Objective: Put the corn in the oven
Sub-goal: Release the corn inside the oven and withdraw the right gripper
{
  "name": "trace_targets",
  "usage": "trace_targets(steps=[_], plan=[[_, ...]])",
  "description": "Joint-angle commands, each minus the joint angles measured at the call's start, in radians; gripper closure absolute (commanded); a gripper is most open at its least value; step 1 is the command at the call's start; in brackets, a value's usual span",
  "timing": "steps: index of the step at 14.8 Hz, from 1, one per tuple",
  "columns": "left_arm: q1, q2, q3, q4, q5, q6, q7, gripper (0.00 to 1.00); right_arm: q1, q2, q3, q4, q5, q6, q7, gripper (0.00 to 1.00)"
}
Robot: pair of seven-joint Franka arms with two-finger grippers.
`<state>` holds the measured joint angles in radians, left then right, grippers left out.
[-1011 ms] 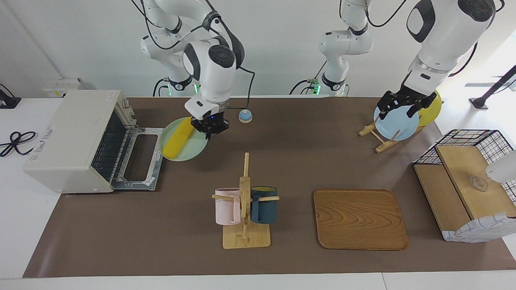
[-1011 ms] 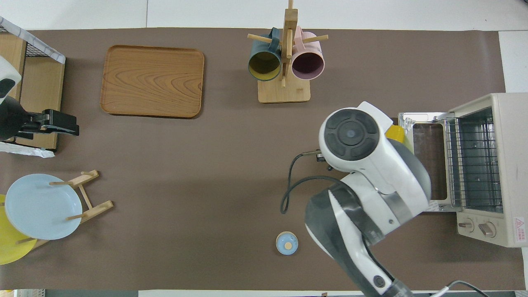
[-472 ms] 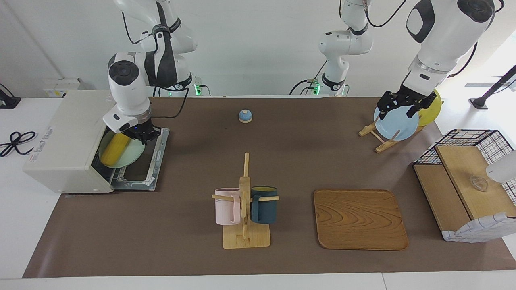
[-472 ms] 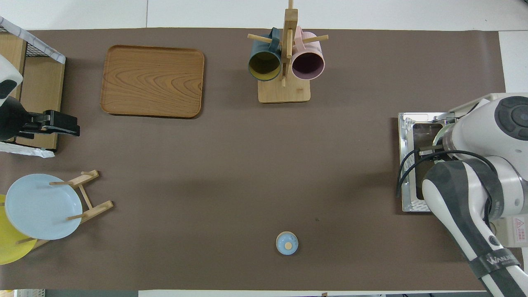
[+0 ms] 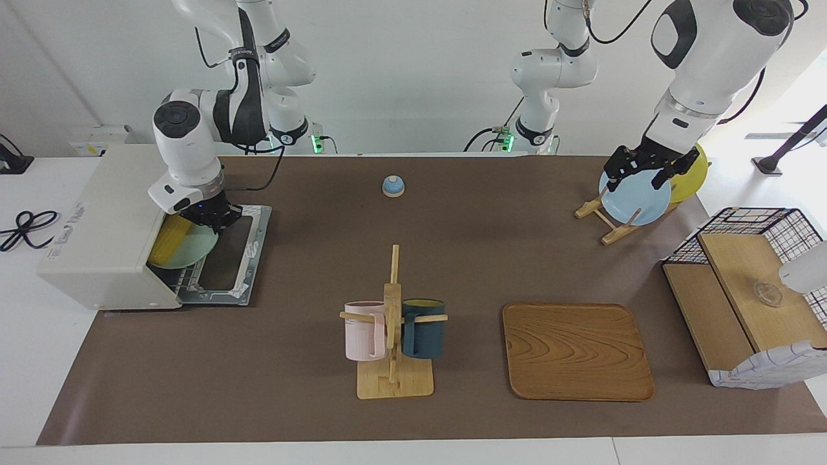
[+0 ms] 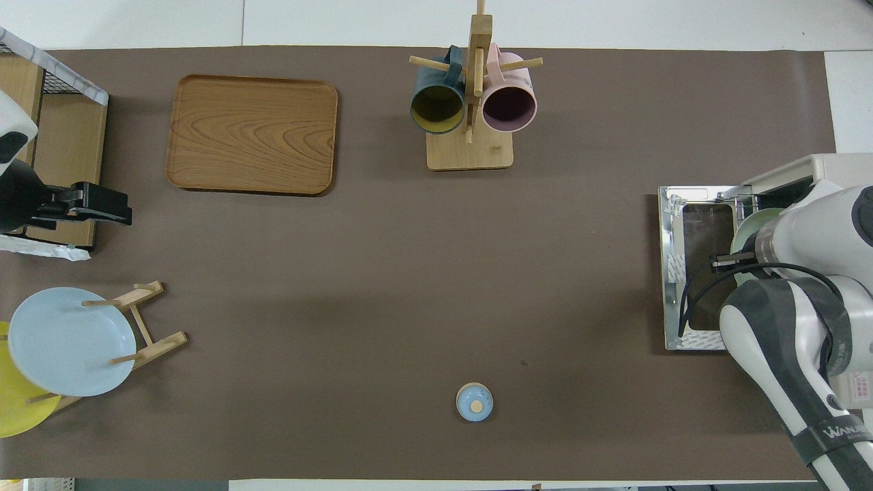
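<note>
Your right gripper (image 5: 216,216) is clamped on the rim of the pale green plate (image 5: 187,252), which carries the corn (image 5: 169,237). Since half a second ago the plate has slid deeper into the oven (image 5: 106,223), so insertion looks nearly done. The oven roof hides only part of the corn. The left gripper (image 5: 643,169) waits open high by the wooden shelf.

1. The right gripper (image 5: 216,216), clamped on the rim of the green plate (image 5: 190,252), has swung from open table to the oven (image 5: 110,226) mouth.
2. Plate and corn (image 5: 169,237) have slid deeper in; only part of the corn is now hidden under the oven's top.
</note>
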<state>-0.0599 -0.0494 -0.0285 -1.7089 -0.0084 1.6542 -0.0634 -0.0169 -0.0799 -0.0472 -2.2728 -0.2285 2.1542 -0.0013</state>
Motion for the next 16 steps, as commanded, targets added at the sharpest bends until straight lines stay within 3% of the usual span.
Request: trace_targets(steps=[1,2,6,7,8,10,12,13,15,16], plan=[[0.003,-0.006,-0.004,-0.011,0.021,0.009,0.010,0.00,-0.031,-0.024,0.012,-0.044,-0.011,0.030,-0.037,1.00],[0.003,-0.006,-0.004,-0.011,0.021,0.009,0.010,0.00,-0.031,-0.024,0.013,-0.047,-0.011,0.032,-0.034,0.94],[0.003,-0.006,-0.004,-0.008,0.021,0.010,0.010,0.00,-0.049,-0.017,0.013,-0.050,-0.011,0.032,-0.036,0.90],[0.003,-0.004,-0.004,-0.006,0.021,0.010,0.010,0.00,-0.043,-0.015,0.013,-0.045,-0.009,0.032,-0.031,0.85],[0.003,-0.006,-0.004,-0.005,0.021,0.009,0.010,0.00,-0.035,-0.011,0.015,-0.036,-0.008,0.030,-0.026,0.67],[0.005,-0.009,-0.004,0.003,0.021,-0.002,0.010,0.00,-0.032,-0.009,0.017,-0.033,-0.003,0.027,-0.028,0.55],[0.005,-0.009,-0.005,0.009,0.021,-0.013,0.010,0.00,-0.034,-0.004,0.017,-0.018,-0.003,0.020,-0.040,0.26],[0.005,-0.010,-0.005,0.009,0.021,-0.016,0.010,0.00,-0.028,-0.004,0.018,0.001,-0.003,0.006,-0.052,0.21],[0.005,-0.013,-0.005,0.006,0.021,-0.014,0.010,0.00,0.047,-0.003,0.023,0.060,-0.002,-0.086,-0.039,0.23],[0.006,-0.013,-0.005,0.006,0.021,-0.013,0.010,0.00,0.083,0.000,0.023,0.079,0.006,-0.130,-0.004,0.41]])
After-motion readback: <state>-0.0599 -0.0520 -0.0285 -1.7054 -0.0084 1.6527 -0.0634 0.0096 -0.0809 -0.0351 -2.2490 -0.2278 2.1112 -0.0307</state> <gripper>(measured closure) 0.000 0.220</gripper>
